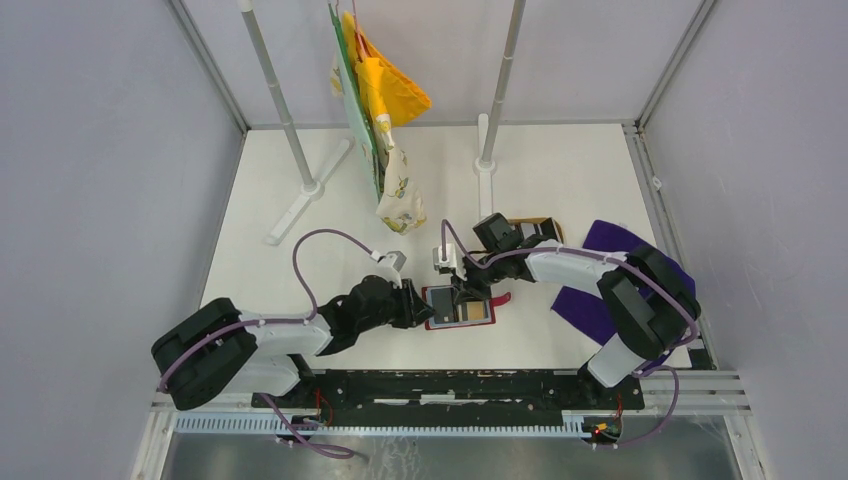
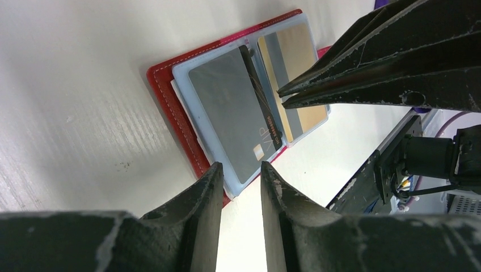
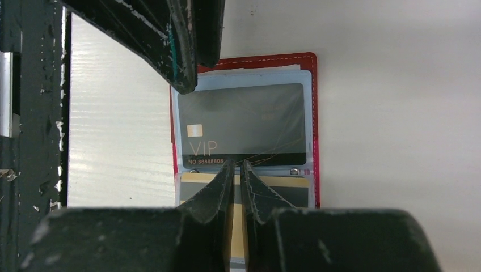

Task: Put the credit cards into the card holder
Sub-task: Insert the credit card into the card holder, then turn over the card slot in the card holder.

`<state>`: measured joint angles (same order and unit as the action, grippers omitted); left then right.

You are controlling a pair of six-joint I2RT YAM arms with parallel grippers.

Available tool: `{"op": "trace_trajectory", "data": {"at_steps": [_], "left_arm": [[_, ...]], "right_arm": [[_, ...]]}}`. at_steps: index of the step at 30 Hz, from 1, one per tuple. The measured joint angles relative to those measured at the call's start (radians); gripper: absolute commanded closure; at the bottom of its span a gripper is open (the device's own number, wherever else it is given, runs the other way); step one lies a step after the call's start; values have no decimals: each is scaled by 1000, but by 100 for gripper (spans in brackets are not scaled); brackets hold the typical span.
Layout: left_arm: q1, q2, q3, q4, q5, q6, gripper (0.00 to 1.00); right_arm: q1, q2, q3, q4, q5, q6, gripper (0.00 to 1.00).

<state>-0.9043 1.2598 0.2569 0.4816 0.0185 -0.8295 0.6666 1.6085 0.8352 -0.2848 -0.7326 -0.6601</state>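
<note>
The dark-red card holder (image 1: 470,312) lies open on the table between both grippers. It also shows in the left wrist view (image 2: 170,96) and the right wrist view (image 3: 255,58). A black VIP card (image 3: 244,119) (image 2: 227,107) sits in one clear sleeve. A gold card (image 3: 295,190) (image 2: 295,51) sits in the other. My left gripper (image 2: 241,170) (image 1: 418,305) is open, its tips at the holder's near corner. My right gripper (image 3: 237,164) (image 1: 466,290) is shut and empty, its tips at the black card's edge by the fold.
An oval wooden tray (image 1: 530,228) lies behind the right arm. A purple cloth (image 1: 600,280) lies at the right. Cloths (image 1: 385,110) hang from a rack on two poles (image 1: 290,130) at the back. The arm base rail (image 1: 450,385) runs along the near edge.
</note>
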Motion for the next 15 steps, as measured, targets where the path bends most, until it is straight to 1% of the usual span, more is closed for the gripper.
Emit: {"op": "trace_trajectory", "data": {"at_steps": [7,15], "left_arm": [[0,25,0,4,15,-1,60],[1,26,11,6,18,-1,56]], "right_arm": [[24,28,0,29,56,44,88],[42,52,1,31,130,53,89]]}}
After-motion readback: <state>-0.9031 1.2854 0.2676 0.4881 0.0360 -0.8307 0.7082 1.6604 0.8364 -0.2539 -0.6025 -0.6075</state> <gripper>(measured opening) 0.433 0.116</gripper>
